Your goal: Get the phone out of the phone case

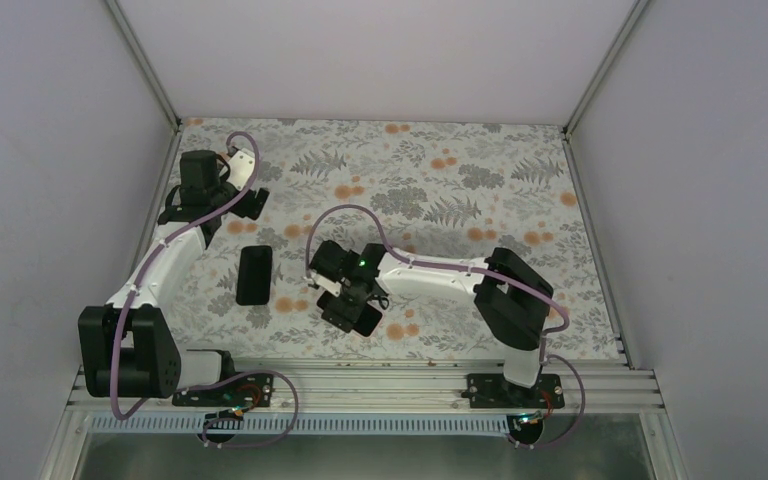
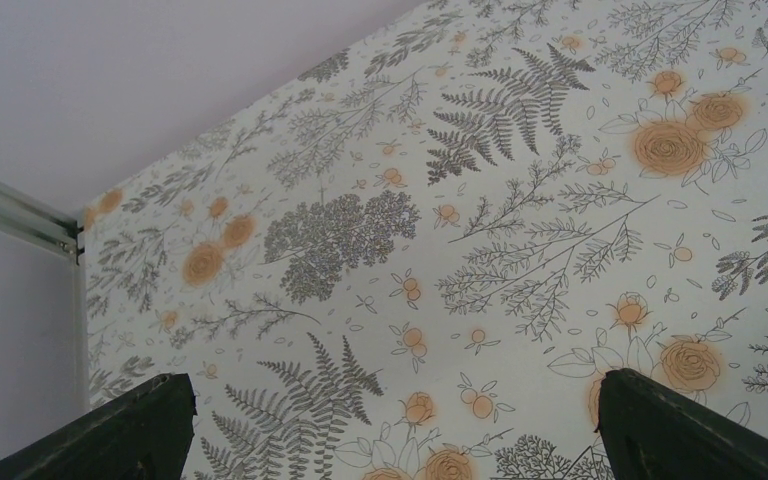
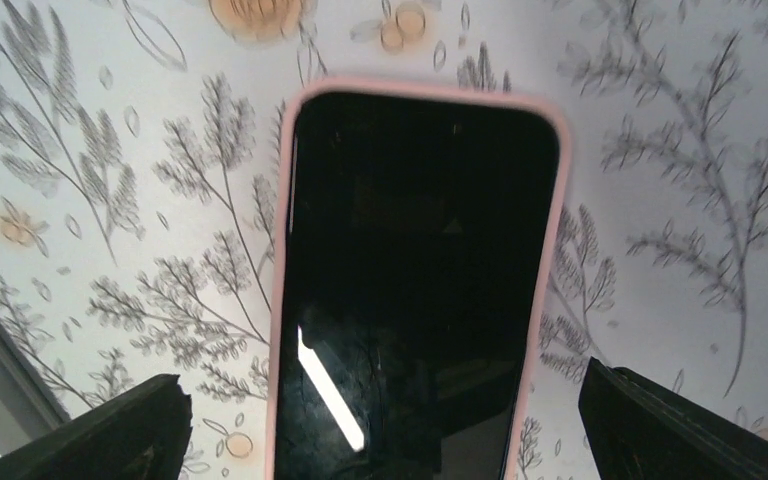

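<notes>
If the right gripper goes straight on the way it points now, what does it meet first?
Probably the phone in its pink case, lying screen-up straight ahead between the open fingers; depth is unclear.

tabletop (image 1: 480, 160): floral print, grey ferns, orange blossoms | walls (image 1: 360, 50): plain, pale, around tabletop's far and side edges | metal rail (image 1: 380, 385): along tabletop's near edge

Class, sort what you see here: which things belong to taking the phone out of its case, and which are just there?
Belong to the job: phone; pink case around it; right gripper, open, facing the phone; left gripper, open.
Just there: floral table cover; metal rail at the near edge.
</notes>
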Robot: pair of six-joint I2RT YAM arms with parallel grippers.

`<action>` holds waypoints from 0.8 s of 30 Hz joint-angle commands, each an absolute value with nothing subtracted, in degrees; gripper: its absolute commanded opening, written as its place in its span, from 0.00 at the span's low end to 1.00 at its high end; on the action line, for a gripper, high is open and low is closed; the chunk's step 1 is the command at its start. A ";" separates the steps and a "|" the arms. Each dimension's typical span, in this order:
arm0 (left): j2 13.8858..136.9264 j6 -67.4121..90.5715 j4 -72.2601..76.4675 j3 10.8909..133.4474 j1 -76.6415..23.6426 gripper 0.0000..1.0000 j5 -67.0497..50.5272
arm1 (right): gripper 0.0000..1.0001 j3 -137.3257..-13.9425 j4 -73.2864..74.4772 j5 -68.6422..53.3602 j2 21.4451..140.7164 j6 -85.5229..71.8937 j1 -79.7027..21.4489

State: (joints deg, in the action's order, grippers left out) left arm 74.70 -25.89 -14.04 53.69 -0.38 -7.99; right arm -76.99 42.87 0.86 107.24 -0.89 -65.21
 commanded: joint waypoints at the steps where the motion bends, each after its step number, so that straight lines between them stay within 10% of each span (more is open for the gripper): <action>1: 74.99 -24.39 -13.52 53.06 -0.15 1.00 -7.90 | 1.00 -74.47 42.93 0.61 106.54 -2.68 -65.57; 24: 75.72 -23.82 -12.13 52.59 -0.14 1.00 -8.91 | 1.00 -75.34 42.74 -1.20 112.96 -2.78 -64.61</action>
